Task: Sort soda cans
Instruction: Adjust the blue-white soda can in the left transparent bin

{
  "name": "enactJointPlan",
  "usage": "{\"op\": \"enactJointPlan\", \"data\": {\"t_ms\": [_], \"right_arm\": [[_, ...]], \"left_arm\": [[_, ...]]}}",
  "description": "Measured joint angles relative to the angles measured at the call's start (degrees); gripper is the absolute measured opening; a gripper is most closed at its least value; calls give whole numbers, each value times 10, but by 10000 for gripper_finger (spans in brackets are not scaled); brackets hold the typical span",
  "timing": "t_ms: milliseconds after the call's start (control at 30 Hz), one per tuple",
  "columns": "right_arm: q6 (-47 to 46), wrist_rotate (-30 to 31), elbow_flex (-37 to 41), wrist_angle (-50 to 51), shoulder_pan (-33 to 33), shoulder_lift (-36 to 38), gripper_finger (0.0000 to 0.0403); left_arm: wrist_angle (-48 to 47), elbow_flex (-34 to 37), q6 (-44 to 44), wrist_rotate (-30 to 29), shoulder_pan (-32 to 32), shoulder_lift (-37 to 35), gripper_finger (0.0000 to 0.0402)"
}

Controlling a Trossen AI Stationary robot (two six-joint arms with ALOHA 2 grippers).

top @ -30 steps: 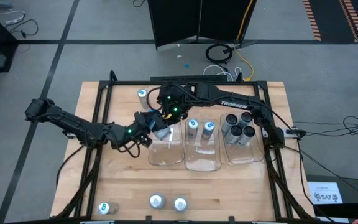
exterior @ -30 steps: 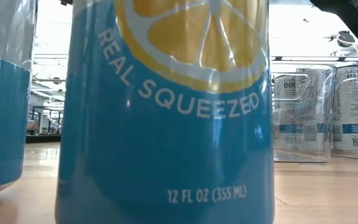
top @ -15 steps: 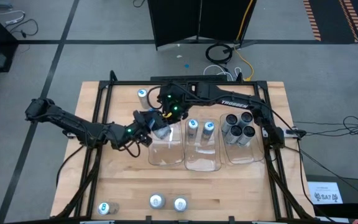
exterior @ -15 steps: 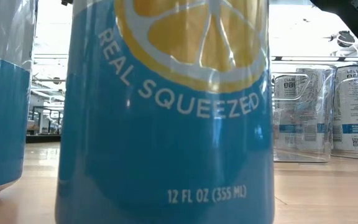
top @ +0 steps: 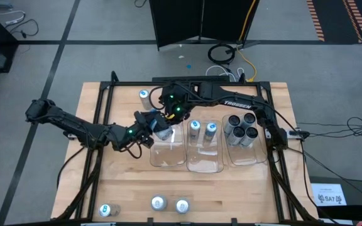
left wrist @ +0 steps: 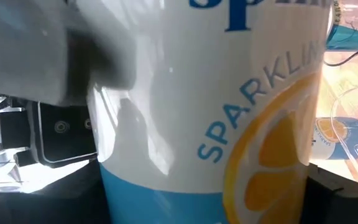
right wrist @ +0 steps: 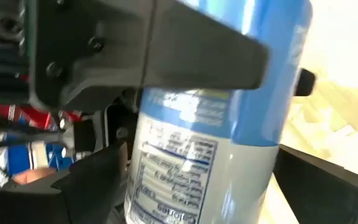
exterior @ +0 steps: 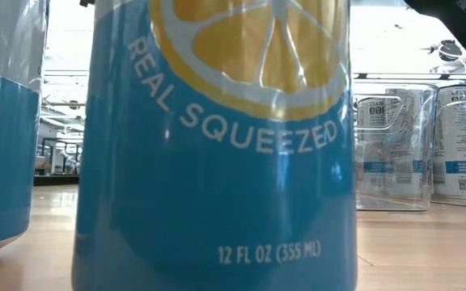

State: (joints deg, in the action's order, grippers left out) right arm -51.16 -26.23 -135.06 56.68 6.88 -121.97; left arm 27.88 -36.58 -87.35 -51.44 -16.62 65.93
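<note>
High view: you've got both arms meeting at the back-left corner of the left tray. The left hand comes in from the left w/ a white-and-blue can between its fingers. The right hand sits just behind that can, reaching over from the right side. Middle tray has two blue-marked cans upright; right tray has four dark cans. One lone can stands near the back-left of the worktop; three more cans line the front edge.

Low view: a blue lemon can fills most of the shot, another can beside it; silver-white cans in a clear tray stand farther back.

Left wrist view: the white-and-blue can sits right btwn the left hand's fingers, wide grip, closed on it.

Right wrist view: you see the same can close up in front of the right hand; its fingers stand apart on either side, can't tell if they touch it.
</note>
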Motion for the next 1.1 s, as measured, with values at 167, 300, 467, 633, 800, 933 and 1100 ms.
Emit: {"op": "enactJointPlan", "data": {"t_ms": [167, 300, 467, 633, 800, 933, 1100], "right_arm": [[20, -25, 0, -3, 3, 2, 398], [9, -24, 0, 1, 13, 12, 394], [2, -21, 0, 14, 30, 31, 394], [11, 3, 0, 55, 43, 66, 394], [52, 139, 0, 160, 40, 126, 394], [57, 311, 0, 249, 2, 179, 394], [26, 487, 0, 327, -83, 214, 394]], "left_arm": [[1, 0, 10, -13, 0, 0, 316], [3, 0, 71, -22, 0, 0, 317], [4, 0, 152, -43, 0, 0, 317], [4, 0, 281, -52, 0, 0, 317], [5, 0, 417, -61, 0, -1, 317], [5, 0, 533, -63, 0, -1, 317], [4, 0, 693, -63, 0, -1, 317]]}}
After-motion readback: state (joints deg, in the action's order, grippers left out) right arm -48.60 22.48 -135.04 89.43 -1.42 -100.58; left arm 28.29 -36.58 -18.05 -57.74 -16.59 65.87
